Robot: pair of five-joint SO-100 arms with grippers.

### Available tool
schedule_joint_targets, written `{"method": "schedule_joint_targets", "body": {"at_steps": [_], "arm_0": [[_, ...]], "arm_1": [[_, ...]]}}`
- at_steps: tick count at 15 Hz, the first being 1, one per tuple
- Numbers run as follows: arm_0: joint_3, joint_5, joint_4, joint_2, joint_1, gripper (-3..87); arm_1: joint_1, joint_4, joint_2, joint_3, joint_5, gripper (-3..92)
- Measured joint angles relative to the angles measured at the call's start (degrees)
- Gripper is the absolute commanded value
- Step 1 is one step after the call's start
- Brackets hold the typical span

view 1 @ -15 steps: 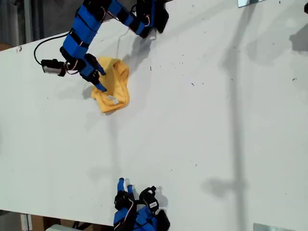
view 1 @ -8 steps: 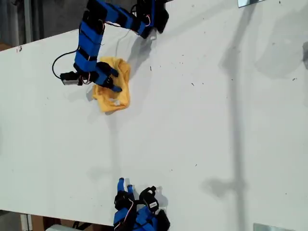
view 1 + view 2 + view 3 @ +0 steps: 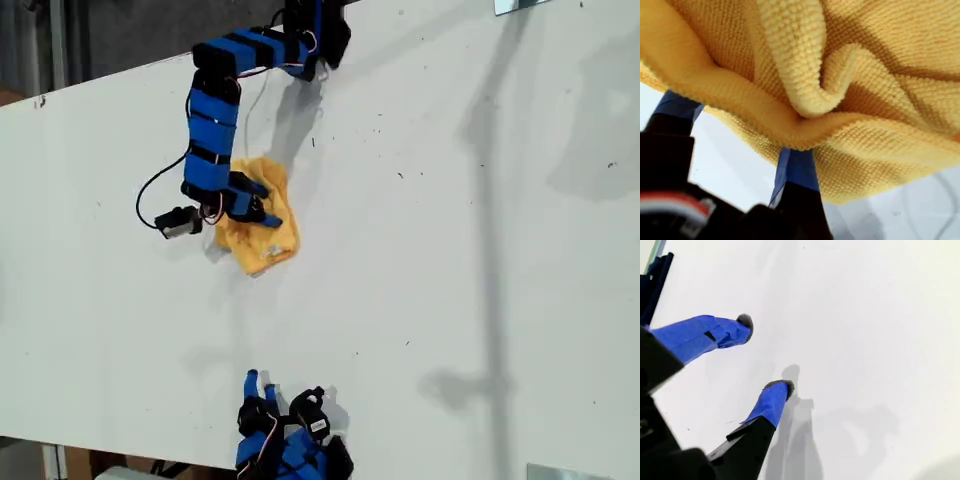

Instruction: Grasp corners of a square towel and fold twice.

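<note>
Pushing bunched towel [image 3: 262,222], label unreadable.

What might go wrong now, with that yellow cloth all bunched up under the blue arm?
The towel is crumpled, not flat, so its corners are hard to find; my first claw is pushing a thick fold, not a corner. Pulling may only drag the bundle across the table. My second claw is open over bare table, too far away to help spread it.

No text, label, brand, number or sign can be read in any of the three views. The towel [image 3: 262,222] is plain yellow-orange cloth, and the white worktop [image 3: 450,250] carries only small dark specks.
</note>
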Motion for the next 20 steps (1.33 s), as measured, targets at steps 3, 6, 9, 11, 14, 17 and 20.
{"method": "schedule_joint_targets", "body": {"at_steps": [3,6,9,11,14,17,20], "arm_0": [[0.0,0.0,0.0,0.0,0.0,20.2],[0.0,0.0,0.0,0.0,0.0,20.2],[0.0,0.0,0.0,0.0,0.0,20.2],[0.0,0.0,0.0,0.0,0.0,20.9],[0.0,0.0,0.0,0.0,0.0,20.9],[0.0,0.2,0.0,0.0,0.2,20.7],[0.0,1.8,-0.1,0.0,1.9,20.4]], "arm_1": [[-4.7,1.0,3.3,0.0,0.0,28.3],[-6.4,5.7,12.8,0.0,0.0,28.4],[-4.3,9.4,31.3,0.6,-1.5,28.8],[2.9,9.3,48.7,10.5,-1.8,34.5],[14.6,5.4,80.8,34.4,-1.4,38.3],[17.4,4.3,106.3,53.4,1.9,40.7],[16.2,3.3,128.7,71.5,7.3,47.8]]}}
